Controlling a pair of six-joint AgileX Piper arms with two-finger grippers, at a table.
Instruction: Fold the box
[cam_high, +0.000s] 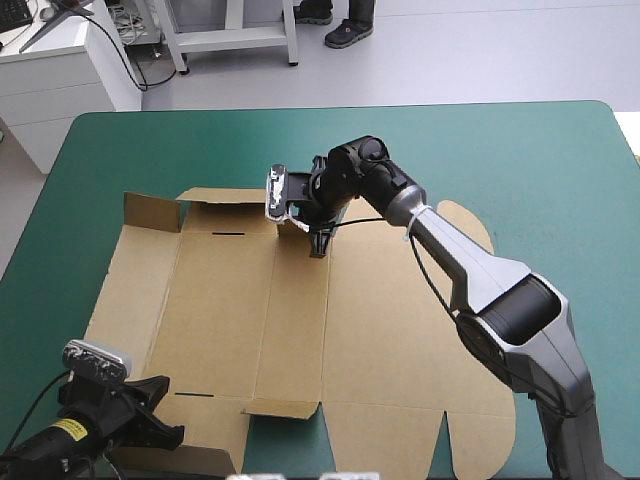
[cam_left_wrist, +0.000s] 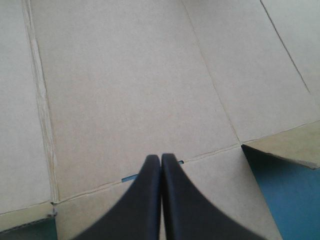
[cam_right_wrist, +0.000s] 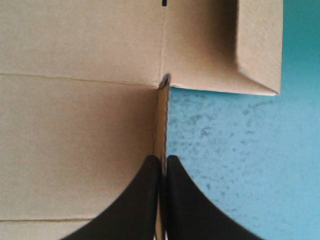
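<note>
The brown box (cam_high: 240, 320) lies as a cut sheet, mostly flat on the teal-green cover (cam_high: 520, 170). Its far-left flaps (cam_high: 152, 211) stand raised. My right gripper (cam_high: 320, 243) is at the sheet's far edge. In the right wrist view the gripper (cam_right_wrist: 163, 159) is all but shut, with a thin upright flap edge (cam_right_wrist: 163, 115) between the fingers. My left gripper (cam_high: 160, 412) hovers at the near-left corner. In the left wrist view that gripper (cam_left_wrist: 161, 159) is shut over the near flap, its tips across a slot (cam_left_wrist: 129, 177), and no board shows between the fingers.
A small flap (cam_high: 282, 408) at the sheet's near edge is slightly raised. Bare teal-green cover (cam_right_wrist: 240, 165) lies beyond the far edge beside my right gripper, and also off the near edge (cam_left_wrist: 287, 200). The sheet's rounded tab (cam_high: 470, 225) reaches toward the right.
</note>
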